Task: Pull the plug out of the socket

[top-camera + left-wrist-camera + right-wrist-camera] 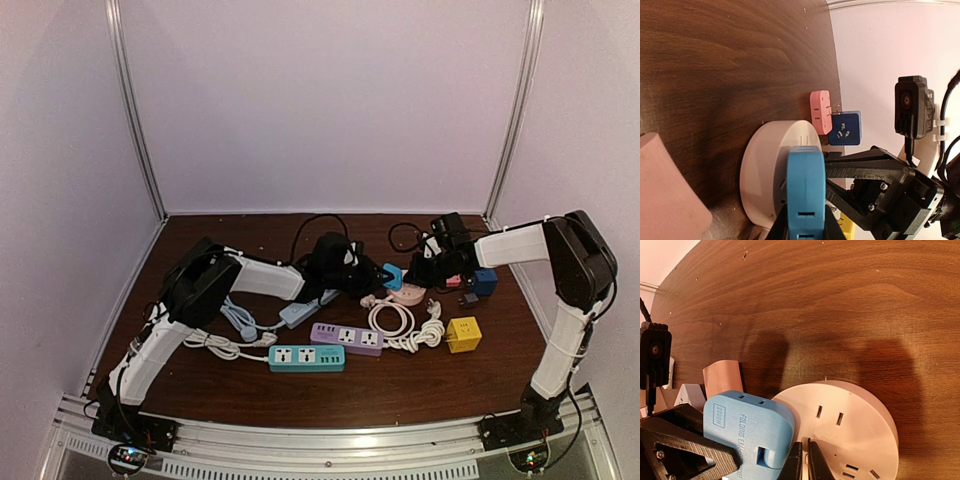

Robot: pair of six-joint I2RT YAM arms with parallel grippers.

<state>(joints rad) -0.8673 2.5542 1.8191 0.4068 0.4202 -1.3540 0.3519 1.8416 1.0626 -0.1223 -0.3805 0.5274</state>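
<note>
**Plug clamped, socket braced: not yet apart**

- Your left fingers [780, 231] are clenched on the blue plug [747, 427], one on each flat side. That looks like a grip meant for a straight pull away from the socket face.
- The plug sits mid-tabletop [840, 315], at the left rim of the round socket [855, 425] and touching it. The prongs are hidden, so I can't tell how deep they're seated. I see no gap between the plug body and the socket.
- The socket lies flat, face up, with free slots showing to the right of the plug.
- Your right fingers [795, 465] are closed together with nothing between them. The tips are down on the socket face just right of the plug. I read that as a hold-down so the socket doesn't lift with the plug.
- A pink adapter [820, 111] and a dark blue cube [845, 128] sit just right of the socket, touching each other. They're clear of both grips, but a sideways slip of the socket could hit them.
</note>
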